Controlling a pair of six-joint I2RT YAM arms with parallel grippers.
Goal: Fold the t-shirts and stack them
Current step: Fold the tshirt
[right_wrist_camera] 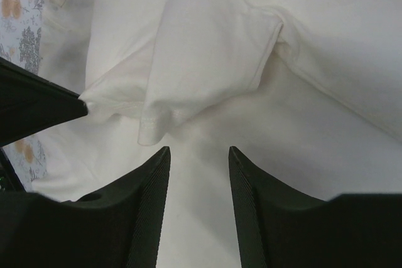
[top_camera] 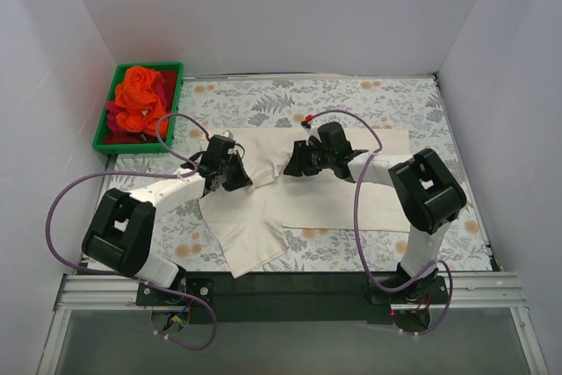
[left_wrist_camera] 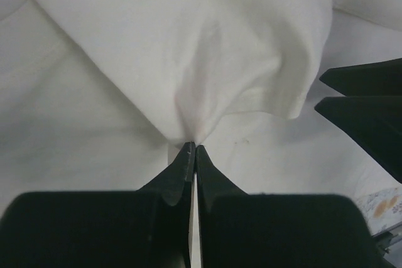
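A large cream t-shirt lies spread and partly bunched on the floral tablecloth. My left gripper sits over its upper left part, shut on a pinched fold of the cream cloth, which rises in a tent from the tips. The right gripper hovers just right of it, open over the shirt, a hemmed edge lying just beyond its tips and nothing between its fingers. Orange and red-magenta t-shirts sit crumpled in a green basket.
The green basket stands at the back left corner against the white wall. The floral tablecloth covers the table. Purple cables loop from both arms above the cloth. The two grippers stand close together; the right one's fingers show in the left wrist view.
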